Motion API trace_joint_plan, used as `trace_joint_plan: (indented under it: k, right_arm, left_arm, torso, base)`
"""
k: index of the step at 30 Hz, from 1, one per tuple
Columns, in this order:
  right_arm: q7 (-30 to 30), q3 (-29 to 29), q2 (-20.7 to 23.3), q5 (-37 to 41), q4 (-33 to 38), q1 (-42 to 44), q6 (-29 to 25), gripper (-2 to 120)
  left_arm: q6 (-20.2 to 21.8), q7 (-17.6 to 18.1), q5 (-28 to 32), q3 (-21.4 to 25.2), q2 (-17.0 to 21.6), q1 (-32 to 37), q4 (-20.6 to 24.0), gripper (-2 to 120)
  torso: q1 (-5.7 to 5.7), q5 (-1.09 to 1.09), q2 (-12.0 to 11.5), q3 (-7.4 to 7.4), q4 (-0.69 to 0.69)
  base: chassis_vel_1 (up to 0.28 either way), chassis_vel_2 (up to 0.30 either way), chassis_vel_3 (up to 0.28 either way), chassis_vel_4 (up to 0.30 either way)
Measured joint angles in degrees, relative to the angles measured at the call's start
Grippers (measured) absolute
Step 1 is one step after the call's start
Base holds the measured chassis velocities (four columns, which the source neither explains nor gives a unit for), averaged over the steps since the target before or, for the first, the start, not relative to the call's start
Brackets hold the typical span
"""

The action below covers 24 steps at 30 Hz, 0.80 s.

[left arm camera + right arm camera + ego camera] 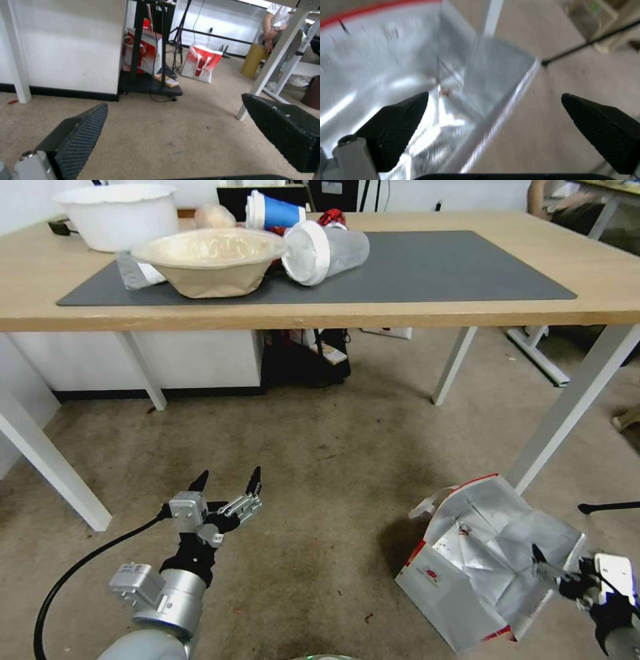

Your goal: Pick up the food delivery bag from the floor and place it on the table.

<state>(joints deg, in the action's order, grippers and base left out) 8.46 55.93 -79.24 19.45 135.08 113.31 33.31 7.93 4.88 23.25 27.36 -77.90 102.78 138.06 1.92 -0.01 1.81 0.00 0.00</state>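
Note:
The food delivery bag (467, 560) stands open on the floor (320, 447) at the lower right, white with red trim and a crumpled foil lining (386, 62). My right gripper (543, 563) is open at the bag's right rim. In the right wrist view the gripper (495, 94) straddles the bag's wall, one finger over the foil inside and the other over the floor outside. My left gripper (230, 473) hangs open and empty over bare floor at the lower left, also seen open in the left wrist view (174, 100). The table (400, 317) with its grey mat (427, 267) stands ahead.
On the table's left half sit a white bowl (117, 213), a paper bowl (210, 257), a tipped plastic cup (323, 250) and a blue cup (273, 210). A white table leg (573, 407) stands just behind the bag. A black cart (150, 87) stands under the table.

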Motion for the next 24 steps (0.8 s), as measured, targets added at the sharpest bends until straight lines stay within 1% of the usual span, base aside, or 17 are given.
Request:
trace_joint_plan:
  k: [1, 4, 5, 9, 11, 13, 14, 17, 20, 24]
  right_arm:
    - [0.7, -0.64, -0.49, -0.03, 0.12, -0.22, 1.4, 100]
    - [1.1, -1.05, -0.89, -0.12, 0.15, -0.43, 2.34, 100]
    - [2.39, -2.07, -1.83, -0.33, -0.4, -1.2, 4.34, 100]
    - [3.52, -2.6, -1.96, 0.33, -1.46, -1.76, 5.63, 100]
    - [4.71, -3.0, -1.92, 2.66, -2.23, -2.27, 6.99, 100]
    - [4.79, -3.05, -1.9, 3.09, -2.47, -2.32, 7.03, 100]
    - [4.83, -3.13, -1.81, 4.67, -2.86, -2.41, 7.46, 100]
    - [4.77, -3.21, -1.6, 5.19, -3.45, -2.5, 7.23, 100]
    - [4.36, -2.4, -0.13, 5.09, -5.07, -2.88, 4.59, 100]
    - [4.28, -2.15, 0.94, 5.5, -6.97, -4.57, 3.48, 100]
  left_arm:
    - [-0.06, 0.02, 0.16, 0.0, 0.17, -0.16, -0.22, 100]
    - [-0.09, 0.05, 0.24, 0.0, 0.26, -0.25, -0.34, 100]
    - [-0.16, 0.1, 0.46, -0.02, 0.56, -0.55, -0.7, 100]
    - [-0.24, 0.14, 0.7, 0.0, 0.8, -0.83, -1.09, 100]
    - [-0.24, 0.21, 0.9, 0.03, 0.95, -1.07, -1.29, 100]
    - [-0.24, 0.24, 0.93, 0.04, 0.99, -1.11, -1.35, 100]
    - [-0.24, 0.31, 1.01, 0.06, 1.05, -1.26, -1.46, 100]
    - [-0.24, 0.5, 1.06, 0.06, 1.05, -1.42, -1.48, 100]
    - [-0.24, 0.57, 1.06, 0.18, 1.02, -1.36, -1.64, 100]
    - [-0.56, 0.59, 0.91, 0.23, 0.97, -1.3, -1.93, 100]
  torso:
    - [0.0, 0.0, 0.01, 0.0, 0.0]
    - [0.0, 0.0, 0.01, 0.0, 0.0]
    - [0.0, 0.0, 0.03, 0.0, 0.0]
    - [0.0, 0.0, 0.04, 0.0, 0.0]
    - [0.01, 0.01, 0.05, 0.0, 0.0]
    - [0.01, 0.0, 0.05, 0.0, 0.01]
    - [0.01, 0.01, 0.06, 0.0, 0.0]
    - [0.01, 0.01, 0.06, 0.0, 0.0]
    - [0.01, 0.0, 0.08, 0.0, 0.0]
    - [0.02, 0.01, 0.09, 0.0, 0.0]
  base:
    - [0.0, 0.0, 0.0, 0.0]
    - [0.0, 0.0, 0.0, 0.0]
    - [0.0, 0.0, 0.0, 0.0]
    - [0.0, 0.0, 0.0, 0.0]
    - [0.0, 0.0, 0.0, 0.0]
    - [0.0, 0.0, 0.0, 0.0]
    - [0.0, 0.0, 0.0, 0.0]
    - [0.0, 0.0, 0.0, 0.0]
    - [0.0, 0.0, 0.0, 0.0]
    - [0.0, 0.0, 0.0, 0.0]
